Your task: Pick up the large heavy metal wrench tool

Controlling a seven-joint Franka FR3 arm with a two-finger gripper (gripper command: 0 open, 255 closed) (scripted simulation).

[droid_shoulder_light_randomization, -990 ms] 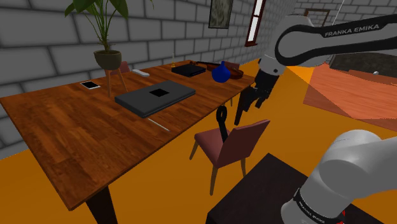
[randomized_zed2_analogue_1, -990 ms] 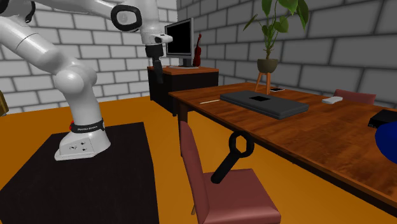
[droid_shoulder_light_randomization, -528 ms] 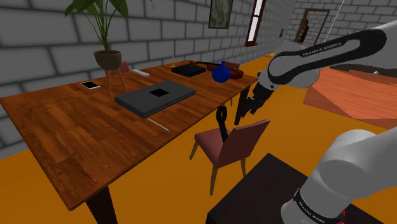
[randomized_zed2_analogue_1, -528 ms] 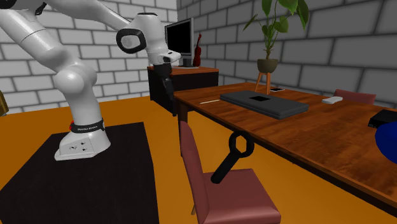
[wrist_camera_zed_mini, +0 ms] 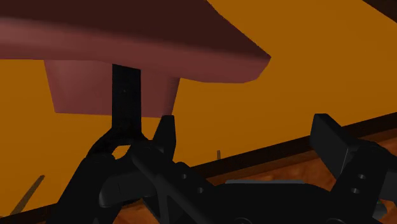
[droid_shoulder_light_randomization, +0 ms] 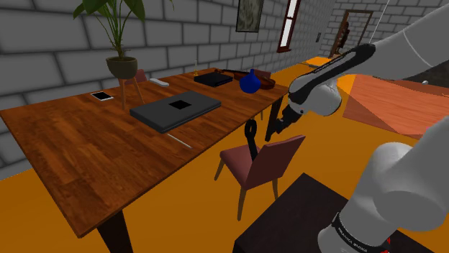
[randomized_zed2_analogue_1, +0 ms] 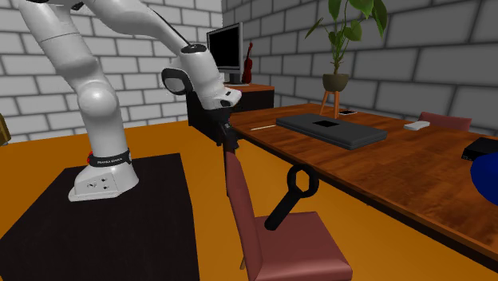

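Where the wrench stands: on the seat of a dark red chair, foot near the backrest, ring head up; it is drawn black all over.
Its lean: nearly upright in the shoulder view; in the second exterior view the ring head tips toward one o'clock.
Gripper: mine hangs near the wrench, at about two o'clock of it in the shoulder view and at ten o'clock of it in the second exterior view, by the backrest's top edge.
Fingers: spread apart, with nothing in the gap.
Wrist view: the wrench's black shank and ring head lie just outside one finger, not between the two; I cannot tell whether that finger touches it.
Chair's place: beside the long edge of the wooden table, seat toward it.
On the table: a flat dark grey slab at ten o'clock of the wrench in the shoulder view, a blue vase at twelve o'clock, a potted plant farther off at ten.
Stand: a black box at five o'clock of the wrench.
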